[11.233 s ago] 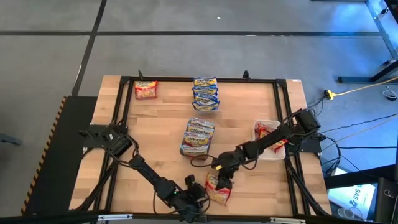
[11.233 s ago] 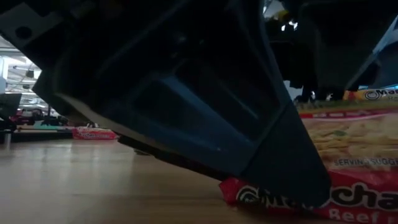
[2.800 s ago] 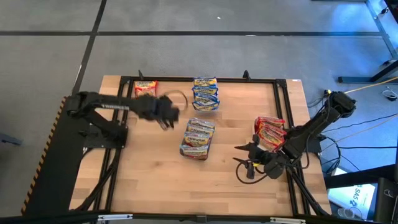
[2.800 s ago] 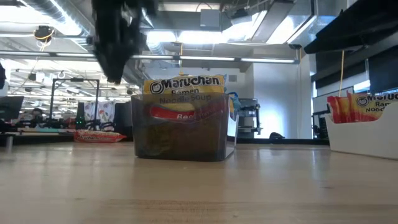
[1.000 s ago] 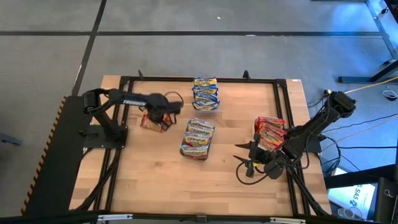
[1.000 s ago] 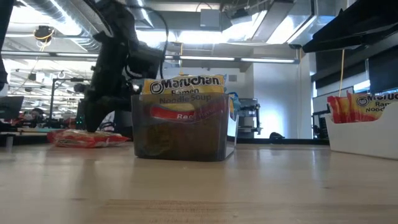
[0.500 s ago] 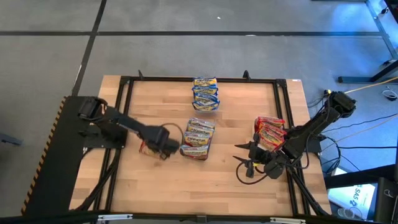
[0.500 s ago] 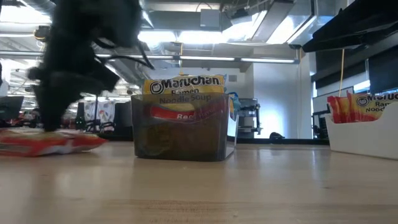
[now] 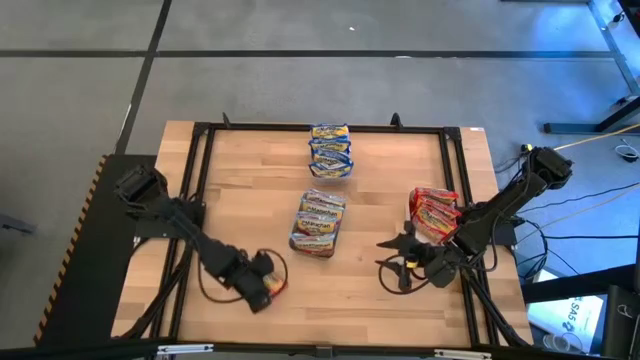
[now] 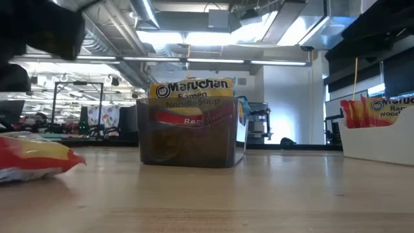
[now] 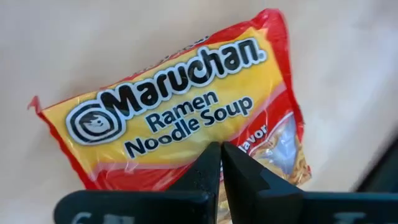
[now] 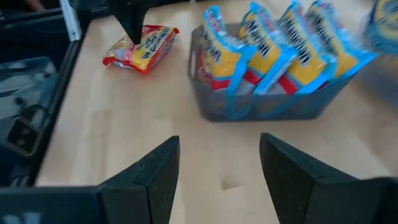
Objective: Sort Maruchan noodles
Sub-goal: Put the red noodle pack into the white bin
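Over the last few seconds my left gripper (image 9: 262, 287) had dragged the red-and-yellow noodle packet (image 11: 180, 118) from the table's far left to its near-left edge, fingers pinched tight on the wrapper. Other packets stood in the clear tub (image 9: 318, 222) mid-table. My right gripper (image 9: 400, 268) waited with fingers spread, holding nothing, near the white bin (image 9: 432, 215).

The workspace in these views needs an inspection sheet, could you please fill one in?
Surface: wooden table, dark frame.
Job's things: red-yellow packet near front left; blue packets in clear tub; blue stack at back; red packets in white bin.
Clutter: nothing seen.
Claws: left claw shut on the red-yellow packet; right claw open, empty, beside the white bin.
Cables: yellow cable on floor, right.
Surroundings: grey floor.
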